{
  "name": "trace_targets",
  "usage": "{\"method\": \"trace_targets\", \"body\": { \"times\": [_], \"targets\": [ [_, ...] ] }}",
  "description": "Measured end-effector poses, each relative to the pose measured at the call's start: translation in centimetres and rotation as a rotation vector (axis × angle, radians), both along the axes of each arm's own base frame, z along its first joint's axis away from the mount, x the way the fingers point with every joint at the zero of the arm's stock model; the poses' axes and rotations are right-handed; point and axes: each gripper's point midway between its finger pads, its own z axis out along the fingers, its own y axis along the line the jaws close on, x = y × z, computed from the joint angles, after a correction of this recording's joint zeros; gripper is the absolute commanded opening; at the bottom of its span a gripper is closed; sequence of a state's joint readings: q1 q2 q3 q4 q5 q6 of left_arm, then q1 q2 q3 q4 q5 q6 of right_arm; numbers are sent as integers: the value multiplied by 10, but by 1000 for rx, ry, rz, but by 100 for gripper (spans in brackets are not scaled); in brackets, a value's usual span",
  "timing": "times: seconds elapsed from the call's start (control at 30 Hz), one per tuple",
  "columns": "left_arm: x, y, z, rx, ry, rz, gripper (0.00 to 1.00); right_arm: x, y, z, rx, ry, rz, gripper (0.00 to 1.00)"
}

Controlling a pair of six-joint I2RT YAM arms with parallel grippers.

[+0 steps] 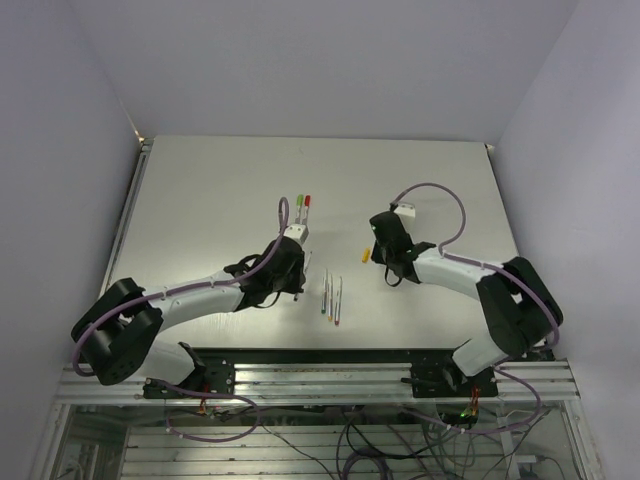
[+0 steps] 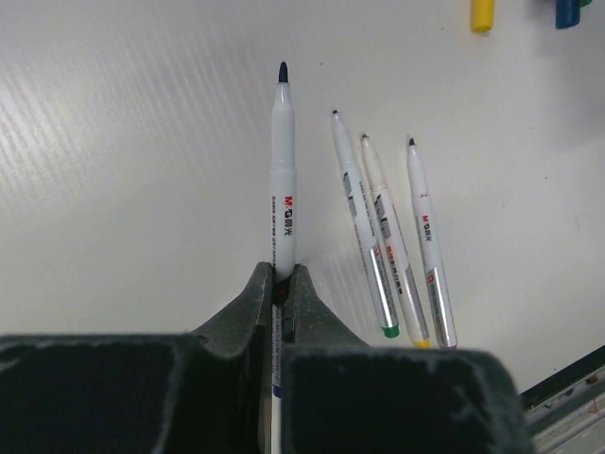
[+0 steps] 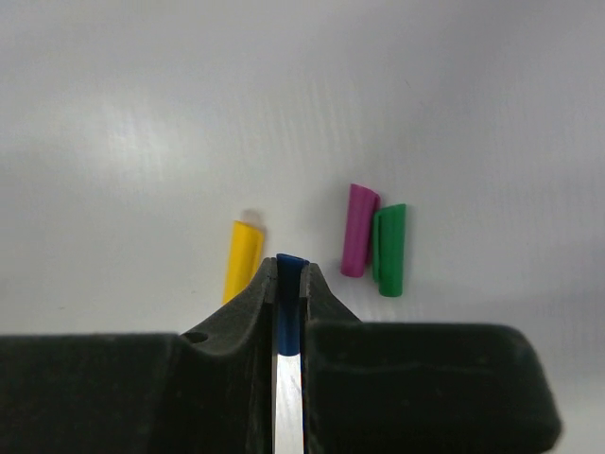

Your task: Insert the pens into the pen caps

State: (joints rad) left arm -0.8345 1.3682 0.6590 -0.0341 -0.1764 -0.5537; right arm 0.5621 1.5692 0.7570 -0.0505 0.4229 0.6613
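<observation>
My left gripper (image 2: 284, 274) is shut on a white pen (image 2: 283, 170) with a dark blue tip that points away from me, just above the table. Three more pens (image 2: 386, 236) lie side by side to its right; they also show in the top view (image 1: 331, 298). My right gripper (image 3: 291, 270) is shut on the blue cap (image 3: 291, 293). The yellow cap (image 3: 243, 257) lies just left of it, and the purple cap (image 3: 358, 230) and the green cap (image 3: 390, 248) lie together to its right. In the top view the left gripper (image 1: 296, 284) and the right gripper (image 1: 384, 264) flank the pens. No separate red cap shows.
Two thin sticks with a green top and a red top (image 1: 303, 205) lie on the table beyond my left wrist. The yellow cap (image 1: 366, 255) sits between the arms. The table's near edge (image 2: 567, 378) runs close in front of the pens.
</observation>
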Motion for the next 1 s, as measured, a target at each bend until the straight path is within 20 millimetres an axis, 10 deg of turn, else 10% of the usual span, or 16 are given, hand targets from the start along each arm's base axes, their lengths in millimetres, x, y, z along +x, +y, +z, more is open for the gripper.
{"method": "trace_targets", "body": {
  "times": [0.4,1.0],
  "targets": [
    [3,-30,15,-121,-31,-90,7,9,17,73,149,-241,96,0],
    [-3,-86,103,-500,-219,-300,7,-7,54,179,503,-705,314,0]
  ]
}}
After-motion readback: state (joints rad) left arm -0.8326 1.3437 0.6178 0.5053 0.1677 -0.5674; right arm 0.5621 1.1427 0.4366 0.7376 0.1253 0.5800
